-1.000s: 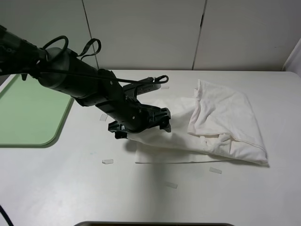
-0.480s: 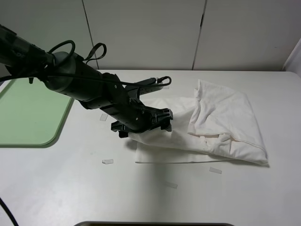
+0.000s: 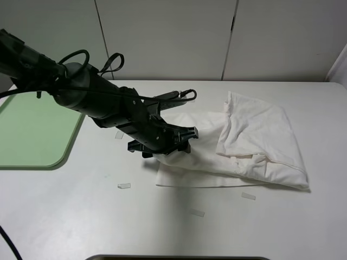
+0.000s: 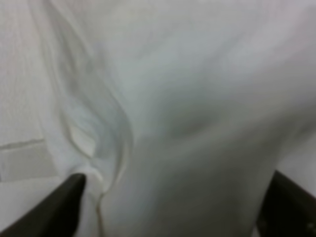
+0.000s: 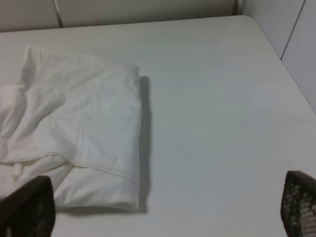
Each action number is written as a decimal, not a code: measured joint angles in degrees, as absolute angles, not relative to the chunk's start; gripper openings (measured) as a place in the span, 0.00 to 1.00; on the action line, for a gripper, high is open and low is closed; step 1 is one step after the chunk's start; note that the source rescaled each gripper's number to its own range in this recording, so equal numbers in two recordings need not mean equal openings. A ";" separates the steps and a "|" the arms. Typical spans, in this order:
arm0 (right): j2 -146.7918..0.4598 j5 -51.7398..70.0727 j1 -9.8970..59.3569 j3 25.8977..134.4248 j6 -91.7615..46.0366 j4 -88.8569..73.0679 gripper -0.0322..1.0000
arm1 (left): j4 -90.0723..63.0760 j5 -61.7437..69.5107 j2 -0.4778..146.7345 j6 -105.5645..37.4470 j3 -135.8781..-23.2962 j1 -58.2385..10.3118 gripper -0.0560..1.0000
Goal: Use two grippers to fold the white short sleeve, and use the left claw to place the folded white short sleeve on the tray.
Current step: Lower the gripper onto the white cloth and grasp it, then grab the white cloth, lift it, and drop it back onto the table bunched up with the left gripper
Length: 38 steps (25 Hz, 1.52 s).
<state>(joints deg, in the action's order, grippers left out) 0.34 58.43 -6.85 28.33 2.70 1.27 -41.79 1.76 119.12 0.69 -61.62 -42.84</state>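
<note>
- The white short sleeve (image 3: 255, 141) lies soft and rumpled, right of centre on the smooth white table (image 3: 81, 216).
- My left gripper (image 4: 177, 175) is spread, with cloth bulging between its fingers.
- My right gripper (image 5: 168, 177) gapes, grasping nothing.
- The round-cornered green tray (image 3: 32, 135) sits far left.

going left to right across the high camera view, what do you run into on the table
green tray → left hand, at the cloth's left end → folded-over bulk of the white short sleeve
</note>
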 joint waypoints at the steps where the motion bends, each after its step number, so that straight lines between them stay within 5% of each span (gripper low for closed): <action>1: 0.34 58.43 -6.85 28.33 2.70 1.27 1.00 | -41.79 1.76 119.17 0.69 -61.62 -42.84 0.66; 6: 0.34 58.43 -6.85 28.33 2.70 1.27 1.00 | -41.84 1.76 119.24 0.69 -61.62 -42.84 0.48; 10: 0.34 58.43 -6.85 28.33 2.70 1.27 1.00 | -41.90 1.76 119.24 0.69 -61.62 -42.89 0.22; 24: 0.34 58.43 -6.85 28.33 2.70 1.27 1.00 | -41.85 6.56 116.98 0.69 -61.57 -41.19 0.22; 38: 0.34 58.43 -6.85 28.33 2.70 1.27 1.00 | -22.27 32.43 103.90 0.69 -61.57 -31.36 0.22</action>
<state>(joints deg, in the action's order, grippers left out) 0.34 58.43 -6.85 28.33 2.70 1.27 -22.27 32.43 103.90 0.69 -61.57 -31.36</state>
